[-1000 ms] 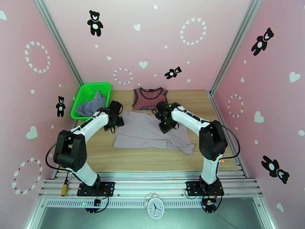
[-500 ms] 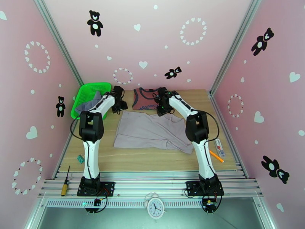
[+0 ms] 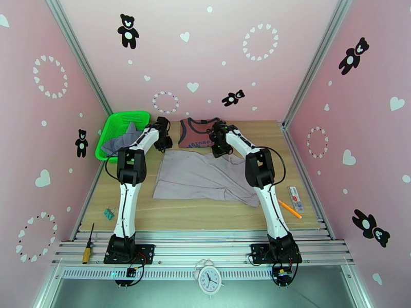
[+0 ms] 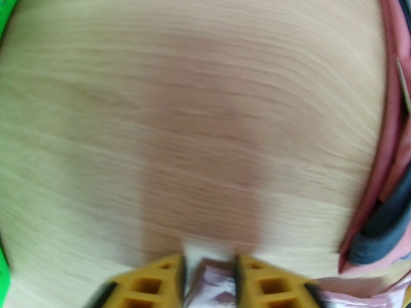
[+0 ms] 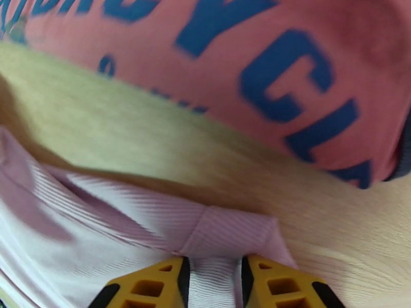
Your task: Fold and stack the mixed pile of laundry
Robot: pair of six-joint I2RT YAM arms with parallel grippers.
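Wooden table (image 3: 205, 214), pink walls with bear and heart stickers. A green basket (image 3: 114, 124) sits at the far left corner with a grey shirt (image 3: 120, 141) heaped in it. Along the near left edge lie a screwdriver (image 3: 87, 245) and a small green object (image 3: 108, 214). An orange pen (image 3: 289, 209) and a small flat packet (image 3: 295, 196) lie on the right, and a white clock (image 3: 208, 277) stands in front of the arm bases. Nothing lies over the spread cloth. A red tank top (image 3: 198, 133) with dark trim lies flat at the far centre. Its lettering reads dark blue in the right wrist view (image 5: 287, 73). A mauve garment (image 3: 198, 175) is spread mid-table, just near of the tank top, with a strip of bare wood between them. The left gripper (image 3: 163, 145) is at the garment's far left corner. In the left wrist view its yellow fingers (image 4: 154, 281) are apart with a corner of mauve cloth between them (image 4: 209, 265). The right gripper (image 3: 221, 147) is at the far right corner, and its fingers (image 5: 287, 283) are open over a ribbed tab of the same cloth (image 5: 213, 273). The left arm (image 3: 126, 201) and right arm (image 3: 267, 201) both reach far from the near edge, almost fully stretched. Their forearms angle inward toward the tank top's near hem.
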